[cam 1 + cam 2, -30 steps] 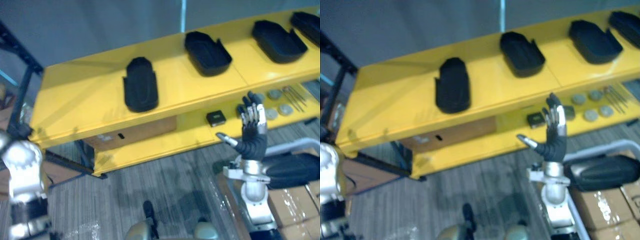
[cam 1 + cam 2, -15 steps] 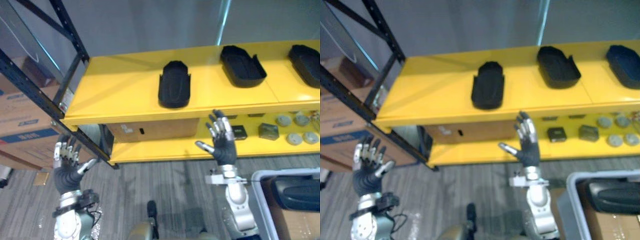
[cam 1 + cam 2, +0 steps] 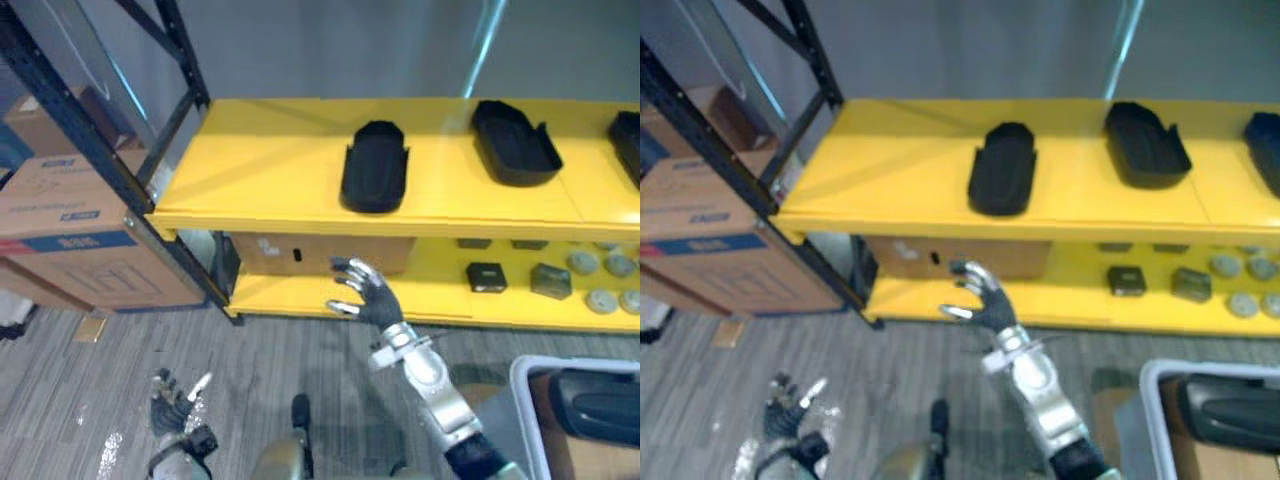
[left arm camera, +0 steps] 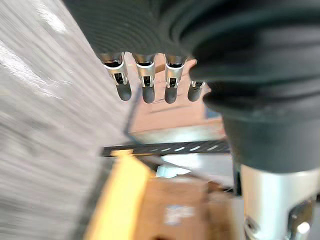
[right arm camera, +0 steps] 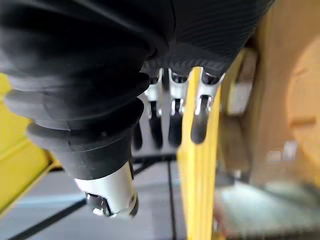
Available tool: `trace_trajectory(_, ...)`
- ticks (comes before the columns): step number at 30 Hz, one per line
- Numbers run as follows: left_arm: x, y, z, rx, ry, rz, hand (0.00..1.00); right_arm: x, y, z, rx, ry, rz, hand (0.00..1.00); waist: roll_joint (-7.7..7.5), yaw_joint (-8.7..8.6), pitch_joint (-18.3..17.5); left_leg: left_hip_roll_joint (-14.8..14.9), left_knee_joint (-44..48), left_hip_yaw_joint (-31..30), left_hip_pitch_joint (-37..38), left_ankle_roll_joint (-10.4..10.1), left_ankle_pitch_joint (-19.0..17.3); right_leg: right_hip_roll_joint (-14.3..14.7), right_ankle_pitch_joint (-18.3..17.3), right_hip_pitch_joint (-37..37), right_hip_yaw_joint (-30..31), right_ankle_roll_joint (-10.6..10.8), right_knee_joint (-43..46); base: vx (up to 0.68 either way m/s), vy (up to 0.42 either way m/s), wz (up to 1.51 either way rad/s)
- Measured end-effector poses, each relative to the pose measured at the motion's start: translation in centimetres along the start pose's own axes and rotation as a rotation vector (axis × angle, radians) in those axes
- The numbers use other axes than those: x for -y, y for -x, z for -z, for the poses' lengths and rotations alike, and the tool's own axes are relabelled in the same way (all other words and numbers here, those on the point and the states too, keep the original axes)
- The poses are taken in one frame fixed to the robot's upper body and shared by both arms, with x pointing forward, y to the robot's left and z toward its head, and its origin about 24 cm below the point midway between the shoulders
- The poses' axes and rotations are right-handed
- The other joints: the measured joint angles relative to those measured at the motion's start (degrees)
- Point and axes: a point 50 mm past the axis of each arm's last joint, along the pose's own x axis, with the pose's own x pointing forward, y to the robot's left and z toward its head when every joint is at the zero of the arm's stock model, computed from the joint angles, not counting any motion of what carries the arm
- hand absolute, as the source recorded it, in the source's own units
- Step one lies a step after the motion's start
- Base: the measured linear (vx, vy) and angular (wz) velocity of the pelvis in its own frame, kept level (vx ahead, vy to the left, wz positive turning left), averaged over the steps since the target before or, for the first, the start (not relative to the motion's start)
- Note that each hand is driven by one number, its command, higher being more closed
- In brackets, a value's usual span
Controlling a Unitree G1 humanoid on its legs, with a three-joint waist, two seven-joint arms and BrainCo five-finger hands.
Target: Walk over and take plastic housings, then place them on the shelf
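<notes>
Fingers splayed, empty, on left hand [image 3: 172, 402] and right hand [image 3: 374, 300]; three plastic housings [image 3: 375, 167] [image 3: 515, 143] [image 3: 630, 148] lie on yellow shelf [image 3: 260, 170]

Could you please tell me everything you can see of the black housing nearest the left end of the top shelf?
The black housing looks like matte plastic: a long shallow shell, hollow side up, rounded at its near end. It lies flat on the yellow top shelf, lengthwise front to back, close to the front edge. Only the shelf touches it.
</notes>
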Motion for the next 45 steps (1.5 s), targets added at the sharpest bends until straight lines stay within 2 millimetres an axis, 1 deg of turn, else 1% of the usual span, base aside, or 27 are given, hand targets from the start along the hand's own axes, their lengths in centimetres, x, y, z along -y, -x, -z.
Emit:
trace_trajectory(1,0.2,0.0,0.6,-0.024,-0.011,0.005,0.00,0.8,-0.7,-0.6,0.024,0.004,0.063,1.00,-0.04,0.13,0.5,0.1,0.2,-0.3,0.0,0.0,0.0,0.1,0.0,-0.1,0.0,0.0,0.4,0.00,0.000,0.00)
trace_trajectory(2,0.2,-0.1,0.9,-0.037,-0.016,0.003,0.00,1.2,-1.1,-1.0,0.042,0.009,0.089,1.00,0.04,0.14,1.0,0.2,0.2,-0.4,0.0,0.0,0.0,0.1,-0.1,-0.2,0.0,0.0,0.8,0.00,0.000,0.00)
trace_trajectory(3,0.1,-0.2,1.3,-0.058,-0.024,-0.003,0.00,2.0,-1.9,-2.0,0.084,0.020,0.142,1.00,0.08,0.16,2.0,0.4,0.2,-0.5,-0.3,-0.1,0.0,0.1,-0.5,-0.9,0.0,-0.2,1.6,-0.03,-0.020,0.03)
trace_trajectory(4,0.2,-0.4,1.6,-0.071,-0.029,-0.004,0.00,3.0,-2.6,-3.0,0.125,0.033,0.194,1.00,0.17,0.20,3.3,0.5,0.2,-0.7,-0.7,-0.1,0.0,0.2,-1.0,-1.7,0.0,0.1,2.7,-0.05,-0.022,0.06)
trace_trajectory(6,0.2,-0.5,1.8,-0.081,-0.031,-0.004,0.00,4.3,-3.4,-4.3,0.172,0.044,0.262,1.00,0.42,0.27,4.5,0.6,0.2,-0.7,-1.6,-0.1,0.0,0.2,-1.5,-3.0,-0.2,-0.2,4.1,-0.04,-0.022,0.11)
trace_trajectory(8,0.0,-0.6,2.5,-0.114,-0.041,-0.015,0.00,6.0,-4.0,-5.9,0.230,0.065,0.343,1.00,0.78,0.45,6.4,0.5,0.2,-0.8,-2.1,-0.1,0.0,0.1,-1.6,-3.8,-0.3,0.0,5.8,0.01,-0.018,0.06)
trace_trajectory(10,-0.3,-0.5,3.0,-0.137,-0.047,-0.027,0.00,6.9,-4.3,-6.7,0.256,0.075,0.378,1.00,0.77,0.63,7.3,0.5,0.2,-0.8,-2.1,-0.3,0.4,0.0,-1.9,-3.9,-0.2,0.2,6.4,0.02,-0.007,0.02)
trace_trajectory(11,-0.5,-0.5,3.3,-0.151,-0.051,-0.033,0.00,7.6,-4.4,-7.3,0.276,0.083,0.398,1.00,0.79,0.65,8.0,0.4,0.2,-1.1,-2.1,0.1,0.9,-0.1,-2.5,-4.0,-0.2,0.4,7.1,0.03,-0.018,0.08)
trace_trajectory(13,-0.8,-0.6,3.4,-0.154,-0.048,-0.040,0.00,8.5,-4.8,-8.4,0.314,0.095,0.419,1.00,0.71,0.69,9.1,0.2,0.2,-1.8,-2.2,0.1,0.9,-0.3,-3.1,-4.2,-0.4,0.4,7.9,0.04,-0.026,0.15)
trace_trajectory(16,-1.2,-0.7,3.5,-0.153,-0.043,-0.057,0.00,9.5,-5.3,-10.1,0.365,0.120,0.415,1.00,1.07,0.72,9.6,-0.4,0.2,-2.9,-3.2,0.1,1.0,-1.0,-4.5,-5.5,-1.6,0.4,9.9,0.04,-0.027,0.19)
trace_trajectory(19,-1.3,-0.8,3.5,-0.147,-0.036,-0.055,0.00,9.6,-6.3,-12.2,0.421,0.122,0.340,1.00,1.37,1.19,10.9,-0.7,0.2,-3.3,-3.2,0.1,1.2,-1.6,-5.6,-5.9,-1.7,0.4,11.5,0.05,-0.027,0.06)
trace_trajectory(22,-1.5,-0.9,3.3,-0.139,-0.027,-0.057,0.00,9.6,-6.8,-13.2,0.443,0.115,0.255,1.00,1.27,1.48,12.2,-0.8,1.4,-4.0,-3.5,0.1,1.2,-1.8,-6.6,-5.9,-1.8,0.1,12.7,0.06,-0.042,0.11)
trace_trajectory(24,-1.7,-0.9,3.3,-0.139,-0.024,-0.062,0.00,9.4,-7.0,-13.4,0.449,0.102,0.210,1.00,1.33,1.50,12.3,-0.9,1.7,-4.4,-3.9,0.3,1.4,-1.8,-7.1,-6.0,-2.3,0.0,13.1,0.04,-0.047,0.12)
trace_trajectory(27,-1.7,-1.0,3.2,-0.138,-0.025,-0.061,0.00,9.2,-7.0,-13.4,0.447,0.093,0.166,1.00,1.36,1.50,12.4,-0.9,1.7,-5.2,-4.0,0.3,1.4,-1.8,-7.6,-5.9,-2.9,-0.3,13.8,0.03,-0.040,0.12)
trace_trajectory(33,-1.6,-1.0,3.2,-0.136,-0.031,-0.059,0.00,8.6,-7.5,-14.2,0.469,0.087,0.103,1.00,1.47,1.53,12.4,-0.6,1.7,-5.4,-3.8,0.1,1.1,-1.5,-8.2,-6.0,-2.9,-0.6,14.5,0.00,-0.011,0.02)
trace_trajectory(38,-1.6,-1.0,3.2,-0.136,-0.033,-0.060,0.00,7.8,-7.6,-14.0,0.463,0.084,0.070,1.00,1.48,1.58,12.4,-0.5,1.5,-5.3,-3.5,0.1,1.1,-1.5,-8.2,-6.0,-2.8,-0.6,14.4,0.00,0.000,0.00)
trace_trajectory(41,-1.6,-1.0,3.2,-0.136,-0.033,-0.059,0.00,6.9,-7.8,-13.7,0.440,0.073,0.048,1.00,1.47,1.61,12.4,-0.5,1.5,-5.2,-3.5,0.1,1.1,-1.5,-8.2,-6.0,-2.8,-0.6,14.4,0.00,0.000,0.00)
trace_trajectory(45,-1.6,-1.0,3.2,-0.136,-0.034,-0.060,0.00,6.4,-7.9,-13.4,0.434,0.052,0.042,1.00,1.46,1.74,12.4,-0.5,1.5,-5.1,-3.5,0.1,1.1,-1.5,-8.2,-6.1,-2.7,-0.6,14.5,0.00,0.000,0.00)
